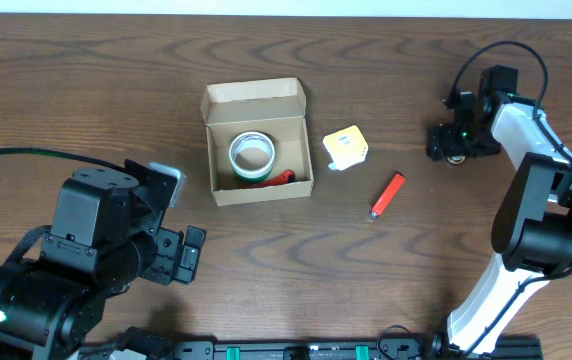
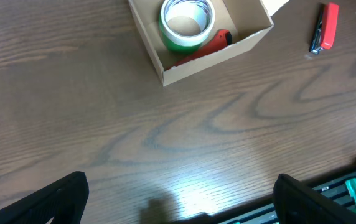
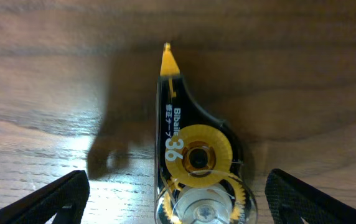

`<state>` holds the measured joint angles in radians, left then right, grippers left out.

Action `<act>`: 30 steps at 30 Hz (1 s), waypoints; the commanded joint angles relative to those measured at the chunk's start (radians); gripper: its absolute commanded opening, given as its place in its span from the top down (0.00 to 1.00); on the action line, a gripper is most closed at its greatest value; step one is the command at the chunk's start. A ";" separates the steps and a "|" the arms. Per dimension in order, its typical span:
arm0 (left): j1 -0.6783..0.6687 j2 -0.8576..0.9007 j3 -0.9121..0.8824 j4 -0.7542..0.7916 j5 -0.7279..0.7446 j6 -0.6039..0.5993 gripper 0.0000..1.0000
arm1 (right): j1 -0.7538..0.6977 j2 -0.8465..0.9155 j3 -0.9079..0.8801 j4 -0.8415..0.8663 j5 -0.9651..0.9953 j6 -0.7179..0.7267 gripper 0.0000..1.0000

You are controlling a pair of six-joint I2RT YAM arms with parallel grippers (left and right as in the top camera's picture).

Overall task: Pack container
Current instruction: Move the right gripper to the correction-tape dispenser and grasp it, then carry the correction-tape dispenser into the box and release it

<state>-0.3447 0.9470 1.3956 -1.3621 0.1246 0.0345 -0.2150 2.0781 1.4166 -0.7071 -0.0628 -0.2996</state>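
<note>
Left tool (image 2: 181, 190): nearest the base, hanging high over bare counter (image 1: 86, 90). Its fingers are spread wide with nothing between them. It seems parked out of the way while the other arm works.
Loose red piece (image 1: 387, 195): a slim red-and-black thing lying flat on the wood, well apart from the box. It is probably waiting to be packed.
Container (image 1: 257, 192): a tan cardboard box left of the counter's middle, flap lid folded back so the top is free for dropping things in.
Inside it: green tape roll (image 1: 251, 156) lying flat, and a boxed red piece (image 1: 284, 178) wedged against the near wall beside the roll.
Yellow block (image 1: 346, 146): just right of the container, not touching it.
Right tool (image 3: 177, 180): farthest out, on the right, lowered over a correction tape dispenser (image 3: 193, 146). Its jaws are apart, one on each side of the body and clear of it, lined up for a pinch across the width.
Count: one container, one roll, two red pieces, one yellow block, one dispenser. Two are packed and three are out.
</note>
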 commanded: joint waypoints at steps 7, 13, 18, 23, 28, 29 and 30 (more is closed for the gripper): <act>0.002 0.000 0.006 -0.003 -0.001 0.014 0.05 | -0.007 -0.021 -0.018 0.023 0.007 -0.011 0.30; 0.002 0.000 0.006 -0.003 -0.001 0.014 0.05 | -0.007 -0.021 -0.018 0.024 0.006 -0.007 0.48; 0.002 0.000 0.006 -0.003 -0.001 0.014 0.05 | -0.006 -0.021 -0.018 0.024 0.006 0.000 0.56; 0.002 0.000 0.007 -0.003 -0.001 0.014 0.05 | -0.006 -0.021 -0.014 0.029 -0.003 0.053 0.60; 0.002 0.000 0.006 -0.003 -0.001 0.014 0.05 | -0.006 -0.027 0.040 -0.016 -0.109 0.053 0.64; 0.002 0.000 0.006 -0.003 -0.001 0.014 0.05 | -0.006 -0.031 0.057 -0.030 -0.135 0.053 0.65; 0.002 0.000 0.006 -0.003 -0.001 0.014 0.05 | -0.005 -0.038 0.078 -0.046 -0.167 0.053 0.66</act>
<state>-0.3447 0.9470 1.3956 -1.3624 0.1246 0.0345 -0.2150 2.0766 1.4292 -0.7380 -0.1249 -0.2672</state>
